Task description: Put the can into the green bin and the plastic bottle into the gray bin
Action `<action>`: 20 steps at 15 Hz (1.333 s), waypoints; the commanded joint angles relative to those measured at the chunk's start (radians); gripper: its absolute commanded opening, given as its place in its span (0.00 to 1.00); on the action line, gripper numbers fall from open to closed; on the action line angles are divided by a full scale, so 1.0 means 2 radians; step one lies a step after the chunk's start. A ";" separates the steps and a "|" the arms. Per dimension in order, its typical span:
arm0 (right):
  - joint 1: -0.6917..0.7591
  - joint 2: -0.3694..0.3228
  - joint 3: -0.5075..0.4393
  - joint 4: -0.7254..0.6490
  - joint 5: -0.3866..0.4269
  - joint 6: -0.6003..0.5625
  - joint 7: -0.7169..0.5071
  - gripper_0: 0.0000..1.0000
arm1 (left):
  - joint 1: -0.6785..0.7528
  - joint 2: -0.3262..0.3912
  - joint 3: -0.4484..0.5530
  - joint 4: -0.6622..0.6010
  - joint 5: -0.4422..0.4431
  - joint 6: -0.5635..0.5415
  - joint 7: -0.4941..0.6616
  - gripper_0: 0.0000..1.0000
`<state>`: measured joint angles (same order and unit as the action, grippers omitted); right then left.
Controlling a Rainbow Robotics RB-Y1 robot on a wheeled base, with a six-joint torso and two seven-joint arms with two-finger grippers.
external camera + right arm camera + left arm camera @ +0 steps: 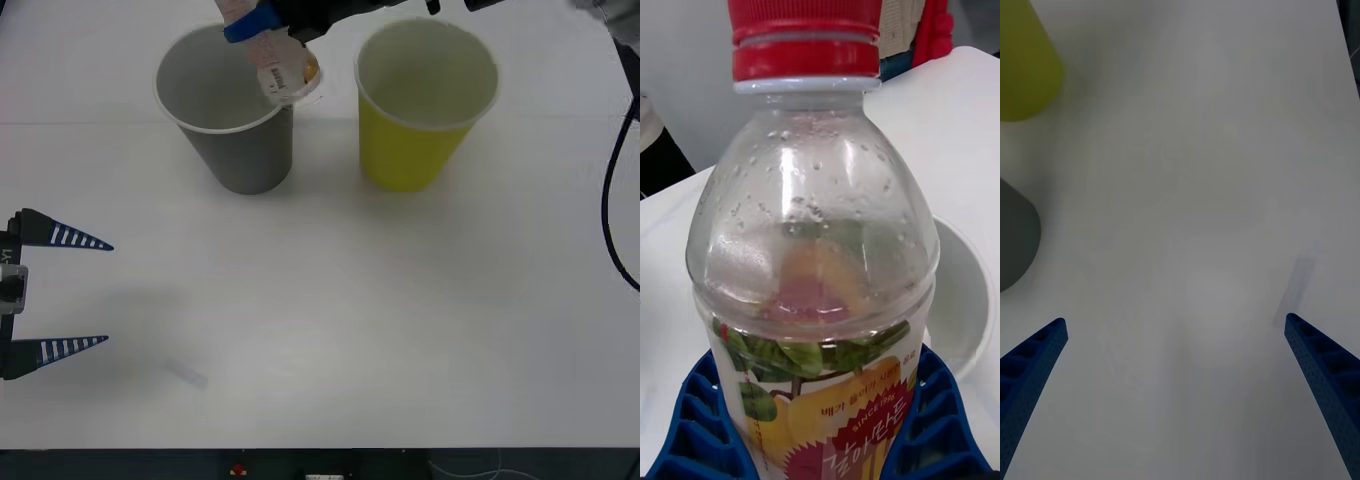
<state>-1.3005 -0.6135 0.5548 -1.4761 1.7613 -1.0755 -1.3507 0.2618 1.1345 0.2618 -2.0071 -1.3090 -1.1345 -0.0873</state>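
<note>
Table [330,330]: white, bearing both cups side by side
Gray bin [235,140]: upright, left of the green one
Green bin [420,120]: upright, apart from the gray one
Right gripper [262,25]: above the gray bin's far right rim, clenched on the bottle
Left gripper [85,292]: well above the table's left edge, fingers spread wide
Plastic bottle [816,247]: red-capped, held tilted over the gray bin's rim
</note>
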 commanded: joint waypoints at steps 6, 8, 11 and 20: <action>-0.081 0.127 0.055 0.189 0.086 0.061 0.012 0.00 | 0.000 0.000 0.000 0.000 0.000 0.000 0.000 1.00; -0.085 0.141 0.062 0.221 0.087 0.087 0.029 0.00 | 0.000 0.000 0.000 0.000 0.000 0.000 0.000 1.00; -0.091 0.148 0.062 0.237 0.087 0.088 0.035 0.00 | 0.000 0.000 0.000 0.000 0.000 0.000 0.000 1.00; -0.093 0.141 0.062 0.237 0.077 0.088 0.059 1.00 | 0.000 0.000 0.000 0.000 0.000 0.000 0.000 1.00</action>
<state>-1.4854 -0.3269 0.6798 -1.0015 1.9216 -0.9005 -1.2319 0.2618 1.1345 0.2618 -2.0071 -1.3090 -1.1345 -0.0873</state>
